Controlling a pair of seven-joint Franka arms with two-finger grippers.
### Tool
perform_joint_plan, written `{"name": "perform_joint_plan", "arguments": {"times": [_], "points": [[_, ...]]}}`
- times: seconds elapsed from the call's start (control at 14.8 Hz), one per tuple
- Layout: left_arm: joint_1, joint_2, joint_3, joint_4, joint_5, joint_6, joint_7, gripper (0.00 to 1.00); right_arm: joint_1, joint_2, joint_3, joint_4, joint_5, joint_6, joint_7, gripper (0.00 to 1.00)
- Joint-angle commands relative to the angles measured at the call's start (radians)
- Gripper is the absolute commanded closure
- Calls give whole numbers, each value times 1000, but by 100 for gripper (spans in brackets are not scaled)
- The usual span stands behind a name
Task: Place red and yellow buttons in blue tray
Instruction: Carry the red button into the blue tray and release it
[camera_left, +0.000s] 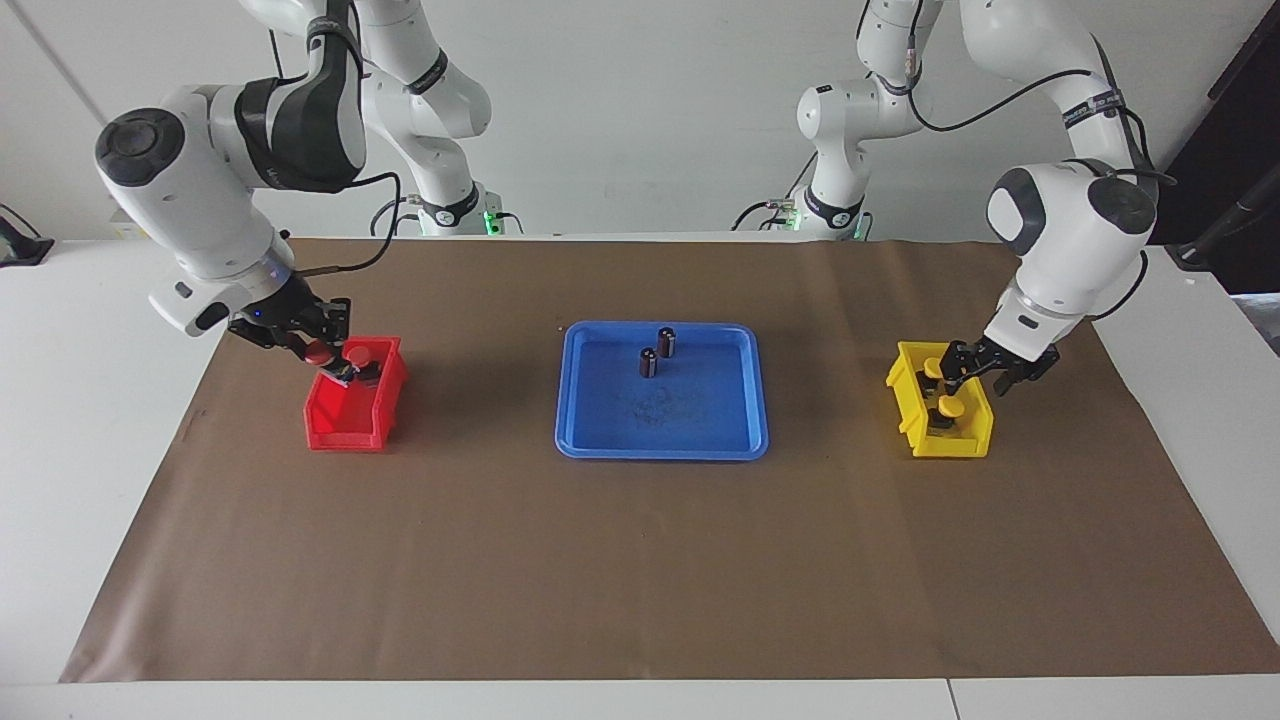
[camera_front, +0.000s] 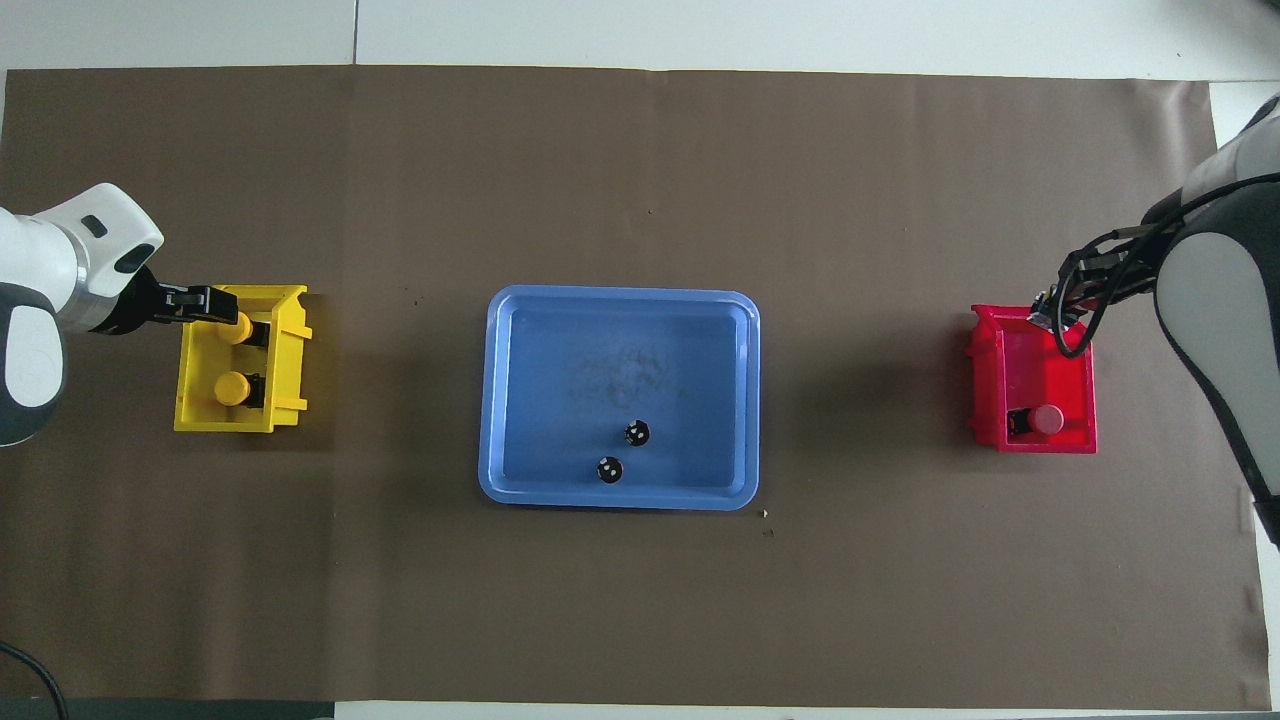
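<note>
The blue tray (camera_left: 690, 420) (camera_front: 600, 350) lies mid-table. My right gripper (camera_left: 325, 362) (camera_front: 1045, 312) is over the red bin (camera_left: 345, 420) (camera_front: 1035, 375), shut on a red button (camera_left: 318, 352) that it holds just above the bin. A second red button (camera_left: 357, 353) (camera_front: 1047, 419) stands in the bin's end nearer the robots. My left gripper (camera_left: 955, 368) (camera_front: 222, 304) is at the yellow bin (camera_left: 950, 440) (camera_front: 240, 420), right beside one yellow button (camera_left: 933, 368) (camera_front: 236, 328). Another yellow button (camera_left: 950, 407) (camera_front: 232, 387) stands in the same bin.
Two small dark cylinders (camera_left: 667, 342) (camera_front: 637, 433) with silvery tops stand in the tray's part nearer the robots. Brown paper (camera_left: 640, 580) covers the table. The bins sit toward either end, level with the tray.
</note>
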Motion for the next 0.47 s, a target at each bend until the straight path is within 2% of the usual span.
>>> {"name": "perform_joint_plan", "arguments": {"times": [0.0, 0.14, 0.41], "points": [[7, -8, -5, -39, -9, 44, 0, 24, 175, 67, 4, 60, -1, 93, 302, 86], [7, -10, -5, -75, -9, 90, -2, 24, 288, 104, 4, 45, 24, 208, 480, 86], [-15, 10, -5, -78, -9, 120, -23, 24, 475, 228, 3, 51, -3, 320, 708, 86]]}}
